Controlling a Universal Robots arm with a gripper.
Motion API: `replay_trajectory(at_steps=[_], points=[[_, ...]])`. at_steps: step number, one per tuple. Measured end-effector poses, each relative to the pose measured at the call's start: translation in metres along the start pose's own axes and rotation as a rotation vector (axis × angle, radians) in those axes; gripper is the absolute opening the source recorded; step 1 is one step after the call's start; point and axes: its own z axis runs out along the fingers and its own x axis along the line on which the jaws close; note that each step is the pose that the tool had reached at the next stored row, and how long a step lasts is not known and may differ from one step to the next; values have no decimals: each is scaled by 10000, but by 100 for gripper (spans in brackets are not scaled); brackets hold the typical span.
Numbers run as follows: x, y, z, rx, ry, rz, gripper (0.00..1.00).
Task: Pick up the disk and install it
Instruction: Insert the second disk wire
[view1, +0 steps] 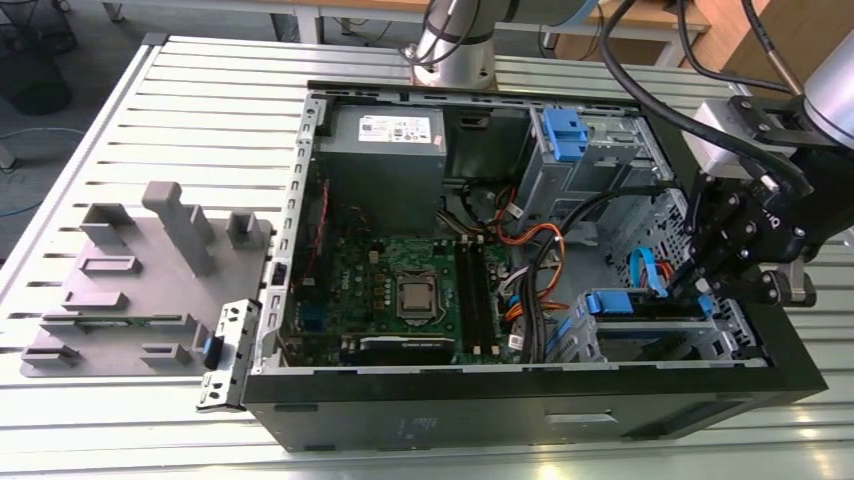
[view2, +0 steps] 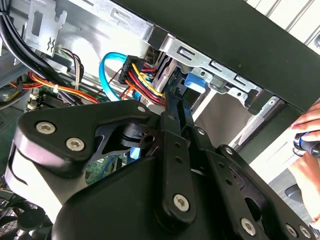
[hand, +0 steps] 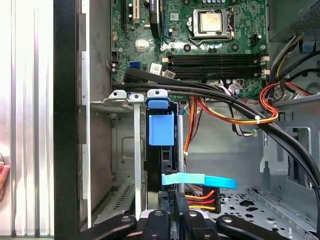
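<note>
The disk (hand: 160, 131) is sitting edge-on in the bay (hand: 135, 150), so the install step is looking well under way. The hand (hand: 176, 205) is hanging right at its end; I cannot tell whether it is gripping. Seating is calling for a straight push, clear of the cables (hand: 235, 107).

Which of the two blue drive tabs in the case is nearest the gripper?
The blue tab beside the gripper; the other sits by the grey power supply.

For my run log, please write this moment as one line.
step: install | gripper: at drive cage | disk: edge-on in drive cage | computer case: open
</note>
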Motion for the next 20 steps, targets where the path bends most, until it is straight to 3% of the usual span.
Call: replay_trajectory(at_steps=[20], points=[[15, 0, 20, 2, 4, -78, 17]])
